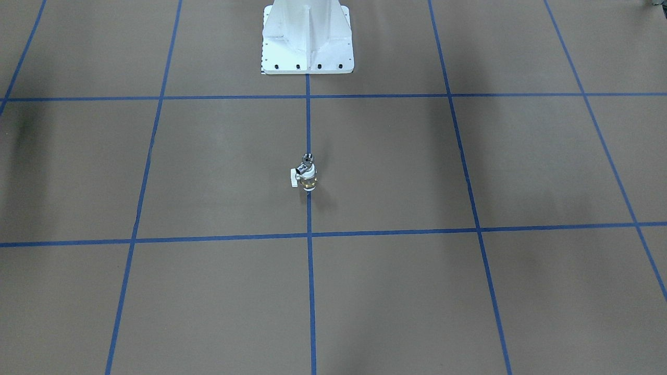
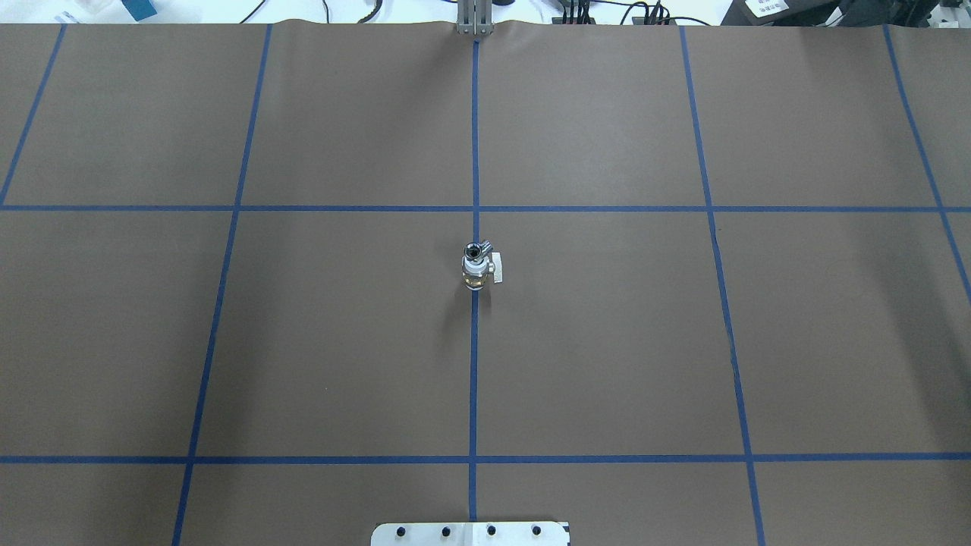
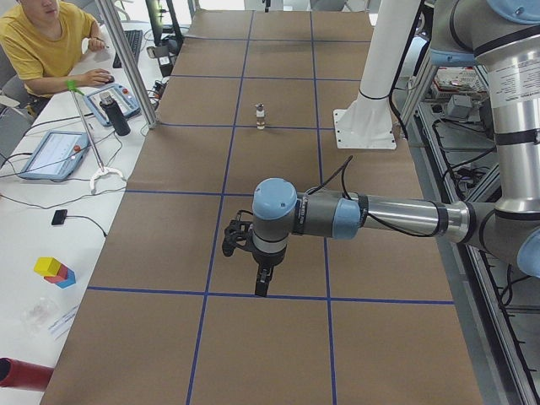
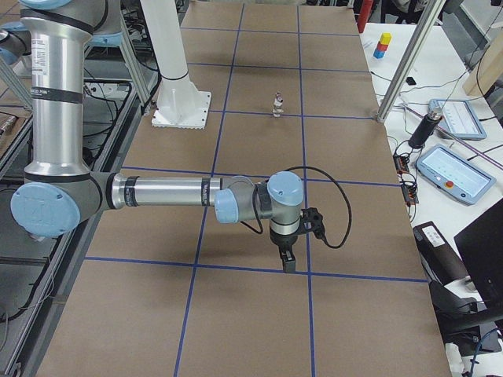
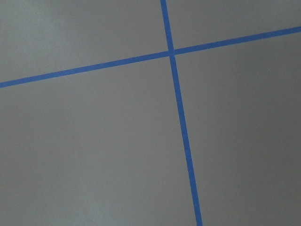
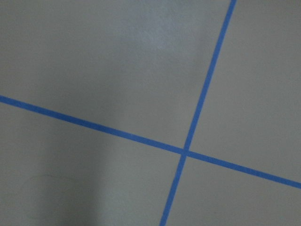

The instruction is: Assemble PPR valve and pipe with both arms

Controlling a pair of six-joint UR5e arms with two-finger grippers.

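The PPR valve (image 1: 308, 180), white with a brass band and a small white side handle, stands upright at the table's centre on a blue tape line. The chrome pipe (image 1: 306, 161) sits on top of it, touching it. Both also show in the overhead view: the valve (image 2: 477, 274) and the pipe (image 2: 477, 249). The left gripper (image 3: 262, 287) shows only in the exterior left view. The right gripper (image 4: 288, 265) shows in the exterior right view and barely at the top edge of the exterior left view. Both hang over bare table far from the valve, and I cannot tell whether they are open or shut. Both wrist views show only brown table and blue tape.
The white bolted pedestal (image 1: 307, 47) stands at the robot's side of the table. Blue tape lines grid the brown table (image 2: 607, 341). An operator (image 3: 38, 38) sits at a side desk with tablets and a dark bottle (image 3: 116, 114).
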